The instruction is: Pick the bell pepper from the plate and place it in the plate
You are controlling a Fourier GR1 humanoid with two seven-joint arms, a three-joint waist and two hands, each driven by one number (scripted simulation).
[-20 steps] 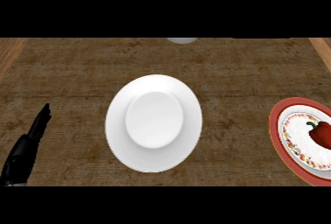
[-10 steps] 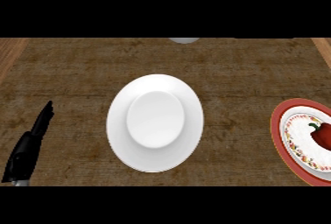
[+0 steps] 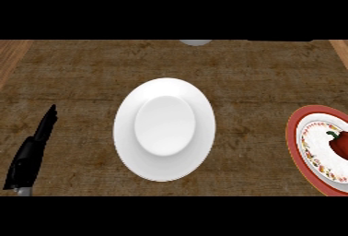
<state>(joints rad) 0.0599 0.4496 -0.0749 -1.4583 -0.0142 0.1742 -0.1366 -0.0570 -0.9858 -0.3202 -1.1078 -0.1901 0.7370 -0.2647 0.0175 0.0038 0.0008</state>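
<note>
One surface [image 3: 81, 69], brown and wood-grained, fills the head view, with a strip of wood showing at the far left and right top corners. Two plates: a plain white plate [image 3: 165, 129] at centre, bare, and a red-rimmed patterned plate [image 3: 306, 152] cut off by the right edge, well apart from the white one. One pepper [image 3: 338, 145], red with a dark stem, lies on the patterned plate, partly out of frame, so its long axis cannot be told for sure; it looks to run roughly up-down in the view. One hand in view: left hand [image 3: 31, 154] at the lower left edge, fingers [image 3: 48, 120] straight and pointing up-view, released, holding nothing, resting beside the white plate and apart from it. Right hand shows nowhere. One small grey object [image 3: 195, 43] at the top edge, clipped, can't tell what it is. Key relation: pepper sits far right of the left hand, with the whole white plate between them, so the right arm's side is the nearer one; judged best picked by the right hand, then carried leftward to the white plate. Pick not yet begun.
</note>
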